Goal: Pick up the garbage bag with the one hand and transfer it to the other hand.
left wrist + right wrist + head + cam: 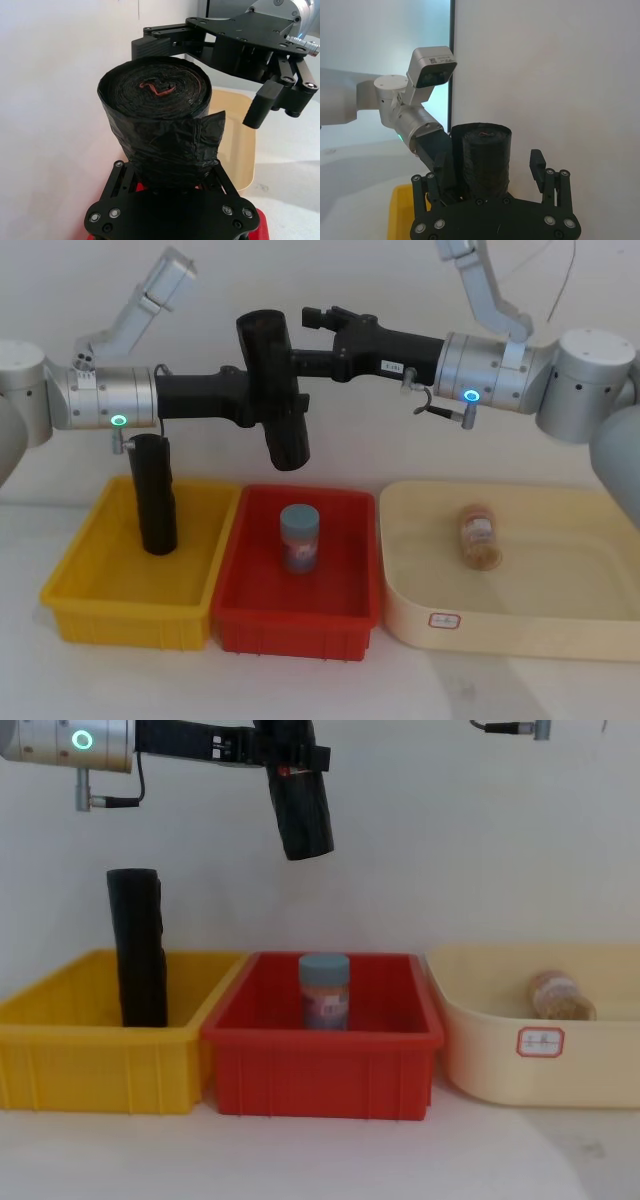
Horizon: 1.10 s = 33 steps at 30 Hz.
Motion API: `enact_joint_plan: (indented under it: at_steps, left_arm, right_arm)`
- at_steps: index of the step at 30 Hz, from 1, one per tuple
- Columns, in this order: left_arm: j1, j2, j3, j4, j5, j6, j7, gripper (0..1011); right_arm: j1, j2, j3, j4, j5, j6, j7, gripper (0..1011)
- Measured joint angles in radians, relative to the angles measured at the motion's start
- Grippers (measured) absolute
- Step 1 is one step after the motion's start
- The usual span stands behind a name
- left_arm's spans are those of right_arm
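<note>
A lab test bench is indicated by a bare white wall (480,850), a white table (300,1160) and a row of plastic bins (320,1085).

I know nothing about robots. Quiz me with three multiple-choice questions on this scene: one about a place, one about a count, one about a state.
1. Where does the blue-lidded jar stand?
A. yellow bin
B. red bin
C. cream tub

2. How many black bag rolls are there?
A. one
B. two
C. three

3. The raised roll is:
A. lying on the table
B. gripped in the air by the left gripper
C. standing in the red bin

Answers:
1 B: the jar stands upright in the red bin.
2 B: one roll is raised, and a second roll stands in the yellow bin.
3 B: the left gripper is shut on it above the bins, and the right gripper is open around its upper part.
</note>
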Motion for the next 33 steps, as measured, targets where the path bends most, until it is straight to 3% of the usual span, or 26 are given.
enact_joint_plan:
  at_steps: [10,33]
  left_arm:
    - [0.000,0.000,0.000,0.000,0.000,0.000,0.000,446]
    - [0.000,0.000,0.000,0.000,0.000,0.000,0.000,446]
  right_arm:
    - [0.020,-0.019,-0.005,0.030,-0.018,-0.007,0.003,1000]
    - [0.087,-0.098,-0.002,0.195,-0.041,-0.054,0.058,1000]
